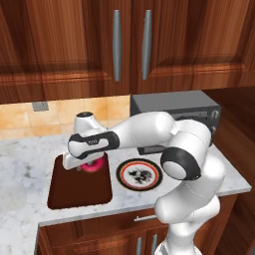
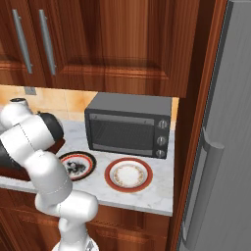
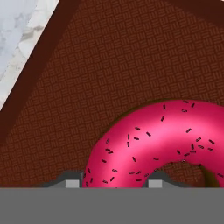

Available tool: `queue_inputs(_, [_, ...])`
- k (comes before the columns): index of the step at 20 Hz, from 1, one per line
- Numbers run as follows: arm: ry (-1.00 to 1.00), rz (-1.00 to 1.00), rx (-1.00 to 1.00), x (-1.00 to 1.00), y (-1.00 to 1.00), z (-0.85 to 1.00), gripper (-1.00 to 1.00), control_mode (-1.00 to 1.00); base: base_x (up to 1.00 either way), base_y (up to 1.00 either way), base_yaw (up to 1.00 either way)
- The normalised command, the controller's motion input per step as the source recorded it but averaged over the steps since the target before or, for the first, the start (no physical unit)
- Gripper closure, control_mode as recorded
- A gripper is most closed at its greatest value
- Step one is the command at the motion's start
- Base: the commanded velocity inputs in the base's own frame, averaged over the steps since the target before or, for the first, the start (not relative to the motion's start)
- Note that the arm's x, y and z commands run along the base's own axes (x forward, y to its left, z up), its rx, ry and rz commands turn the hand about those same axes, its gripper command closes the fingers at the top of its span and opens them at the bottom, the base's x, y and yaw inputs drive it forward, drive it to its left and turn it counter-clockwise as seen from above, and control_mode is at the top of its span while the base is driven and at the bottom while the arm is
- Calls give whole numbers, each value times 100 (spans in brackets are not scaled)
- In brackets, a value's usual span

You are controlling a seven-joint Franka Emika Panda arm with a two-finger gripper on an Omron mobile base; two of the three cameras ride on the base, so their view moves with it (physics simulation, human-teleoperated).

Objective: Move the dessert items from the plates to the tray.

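Note:
The pink-frosted donut (image 3: pixel 162 140) with dark sprinkles sits between my gripper's (image 3: pixel 113 183) two fingertips, one on each side of its ring, so the gripper is shut on it. In the left base view the gripper (image 1: pixel 83 164) holds the donut (image 1: pixel 94 165) low over the far part of the dark brown tray (image 1: pixel 79 189); I cannot tell whether it touches the tray's woven floor (image 3: pixel 109 65). The black-rimmed plate (image 1: pixel 140 174) with a dark splotchy centre lies just right of the tray. The orange-red-rimmed plate (image 2: pixel 128 174) lies further right, next to the black-rimmed plate (image 2: pixel 78 164).
A grey toaster oven (image 2: pixel 129 125) stands at the back of the marble counter (image 1: pixel 25 169), behind the plates. Wooden cabinets hang above. A tall grey fridge (image 2: pixel 220 147) closes the right side. The counter's front edge runs just in front of the tray.

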Motion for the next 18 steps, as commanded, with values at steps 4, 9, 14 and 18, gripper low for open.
queue_inputs(4, [0,0,0,23,8,-1,100,-100,0,0,0])
queue_inputs(9, [0,0,-1,28,2,-3,100,-100,0,0,0])
queue_inputs(14, [0,0,-1,17,1,-8,100,-100,0,0,0])
queue_inputs(18, [0,0,-3,15,3,-32,100,-100,0,0,0])
